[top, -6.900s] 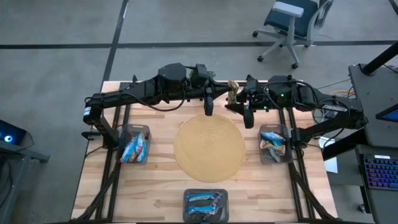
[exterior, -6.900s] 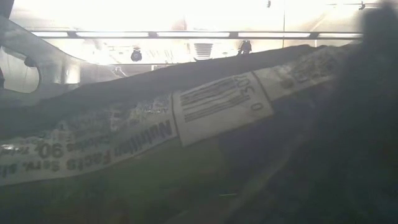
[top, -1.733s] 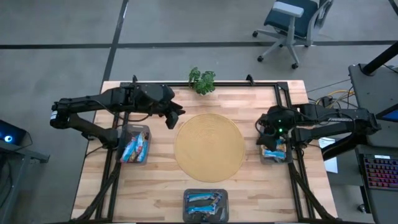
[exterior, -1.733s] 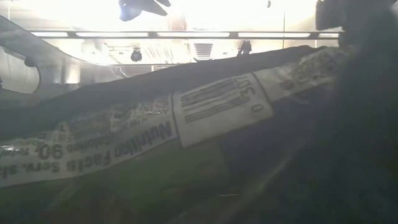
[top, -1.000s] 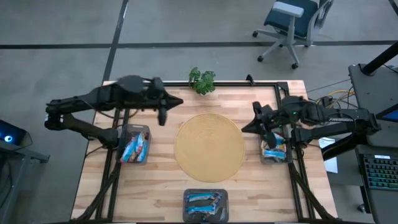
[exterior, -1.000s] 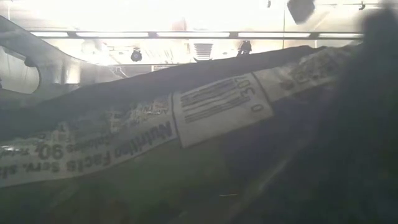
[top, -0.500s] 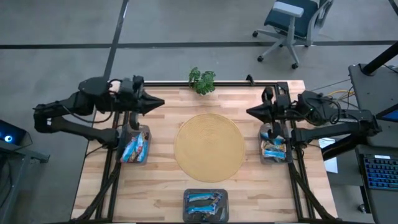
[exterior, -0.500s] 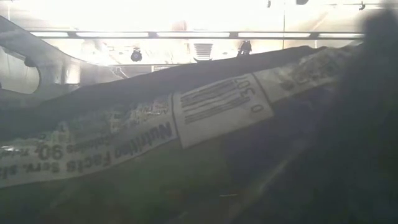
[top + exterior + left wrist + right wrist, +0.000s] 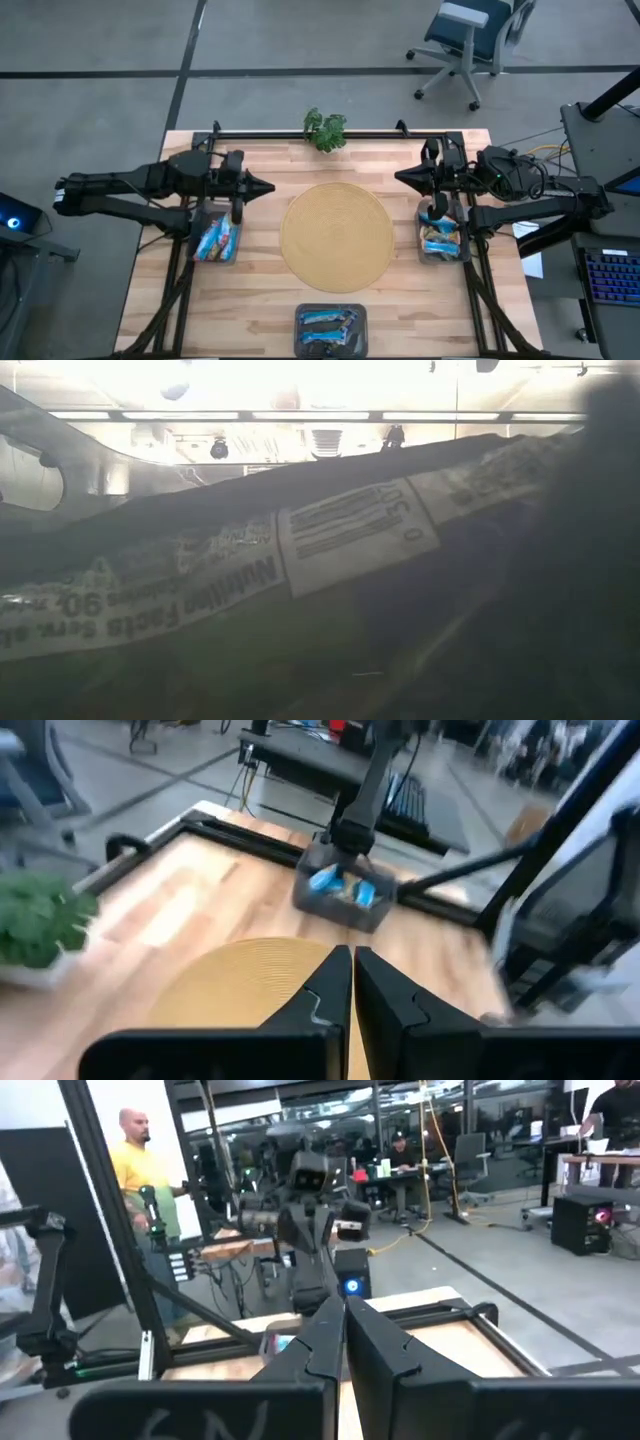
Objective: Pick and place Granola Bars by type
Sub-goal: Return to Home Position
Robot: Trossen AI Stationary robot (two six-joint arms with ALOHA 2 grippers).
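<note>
While both arms reach inward from the table's two sides, every bar in sight lies in one of three grey bins. Seen from above, a round yellow mat sits at the centre. The left bin is beside its left edge, the right bin beside its right edge, and the front bin below it at the table's edge. Bars fill the left bin in blue with orange-red markings. The right bin's are blue with yellowish brown, and the front bin's are mostly blue.

The left gripper hangs between the left bin's far corner and the mat, pointing toward the centre. In its wrist view the two dark fingers meet, with nothing between them. The right gripper points the opposite way, near the right bin's far end – its fingers are also pressed together and hold nothing.

A small green plant stands at the table's far edge. The low view is almost wholly blocked by a wrapper close to the lens, its nutrition panel showing. Beyond the table, the right wrist view shows a person in a yellow shirt.
</note>
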